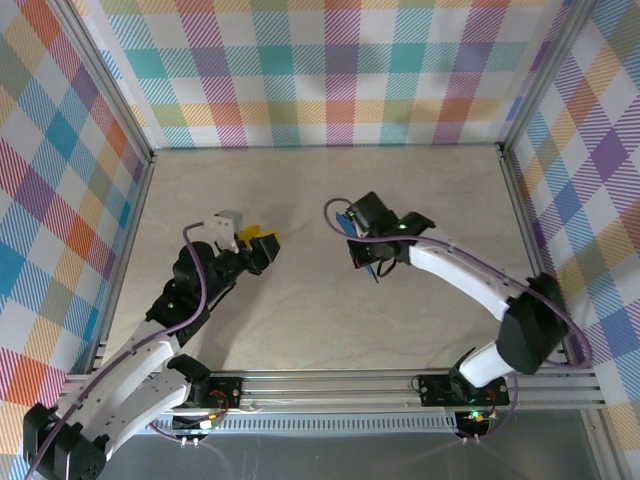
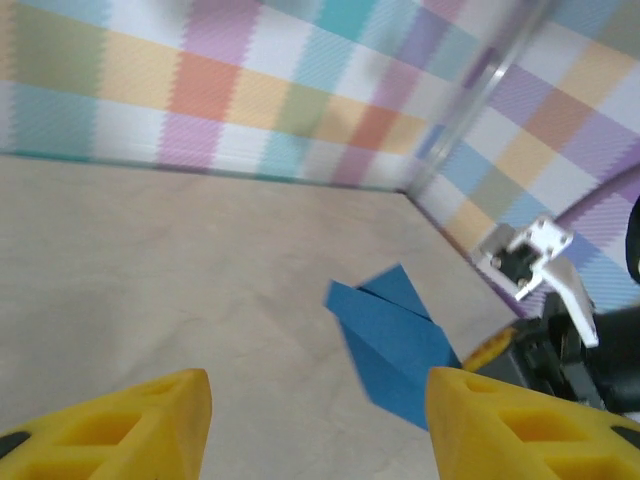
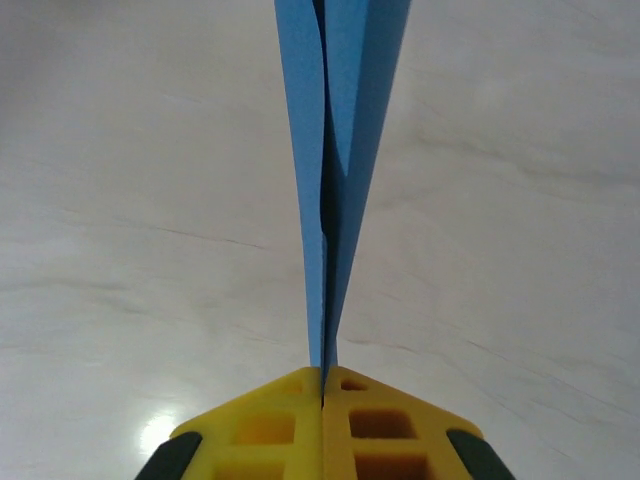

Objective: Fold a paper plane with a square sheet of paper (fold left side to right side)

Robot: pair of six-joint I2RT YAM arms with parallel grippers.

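The right gripper [image 3: 322,385] is clamped tight on one end of the paper plane [image 3: 302,150], which is held edge-on over the table [image 3: 120,200]. The plane's long axis runs straight away from the fingers. Well apart on the plane's left, the left gripper [image 2: 315,400] faces it, jaws parted and empty.

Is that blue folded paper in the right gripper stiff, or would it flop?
Probably stiff along its creases: the paper juts straight from the shut right gripper. Likely light, as a pinch at one end holds it. Its layers splay apart, so it may spring open once released.
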